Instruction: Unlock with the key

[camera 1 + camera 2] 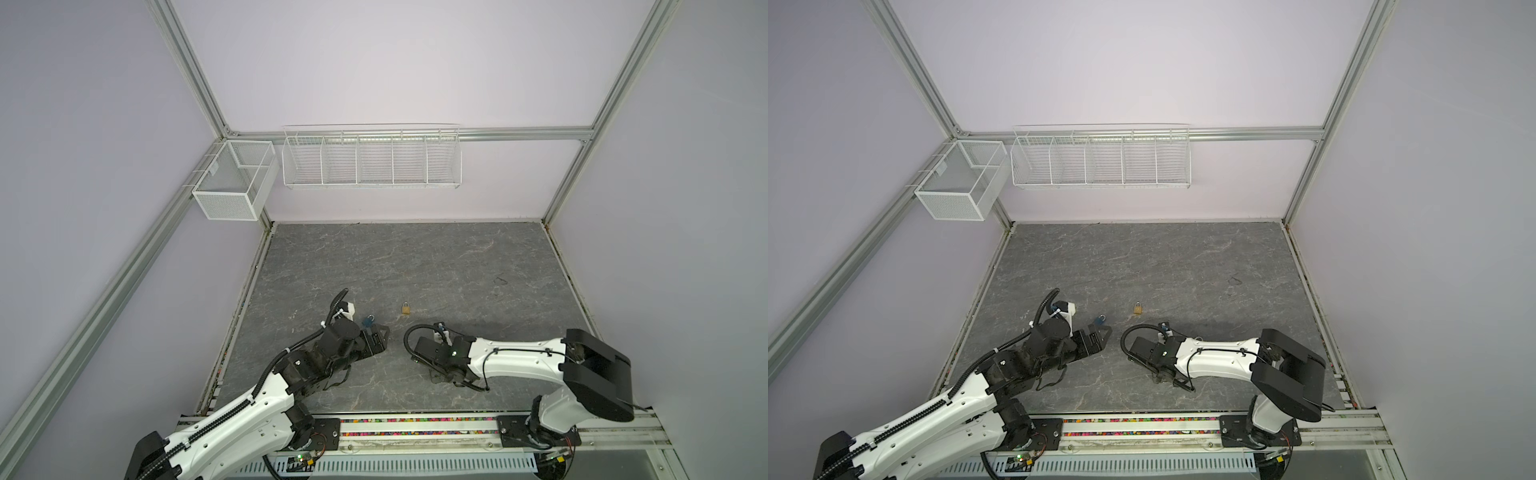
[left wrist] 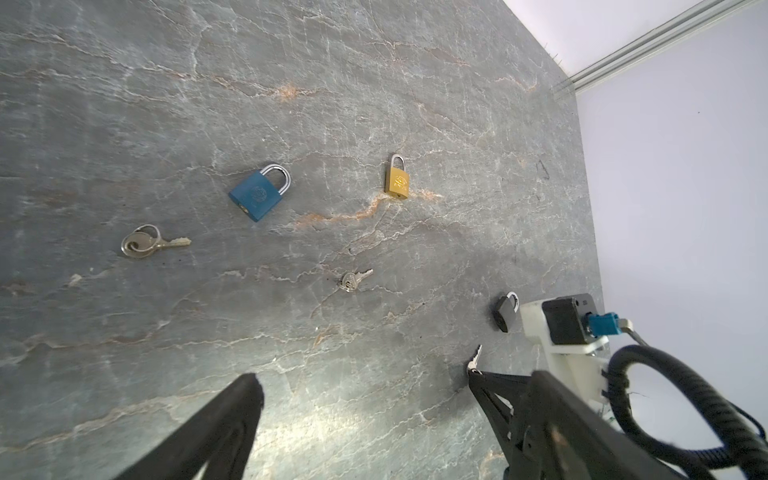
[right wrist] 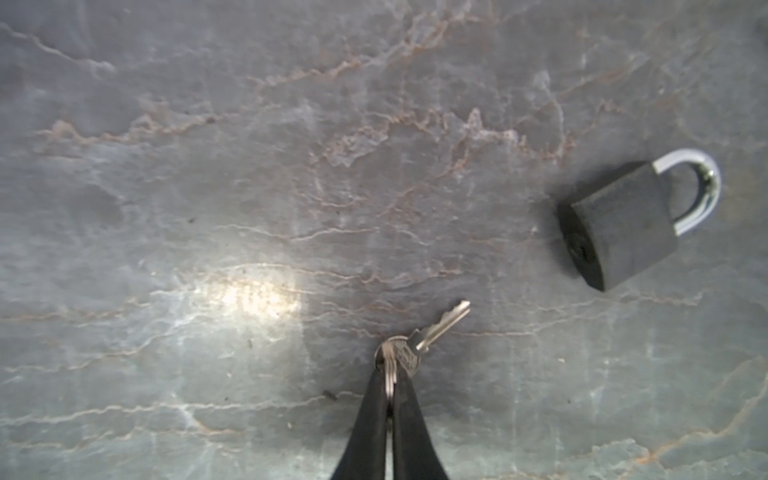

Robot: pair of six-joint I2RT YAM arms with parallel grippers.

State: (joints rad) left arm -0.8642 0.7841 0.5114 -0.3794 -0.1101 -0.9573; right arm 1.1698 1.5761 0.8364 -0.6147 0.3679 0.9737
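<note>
My right gripper pinches the key at its ring end. The black padlock lies on the table nearby, shackle shut. My left gripper gapes wide, empty. Key grasped; insertion and turning remain.

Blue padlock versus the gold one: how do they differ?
The blue padlock has a wider, squarer body; the gold padlock is narrower. The blue one's shackle is thick, the gold one's thin. The blue one lies turned at an angle to the gold one. Both lie flat on the table, shackles closed, no key inserted.
</note>
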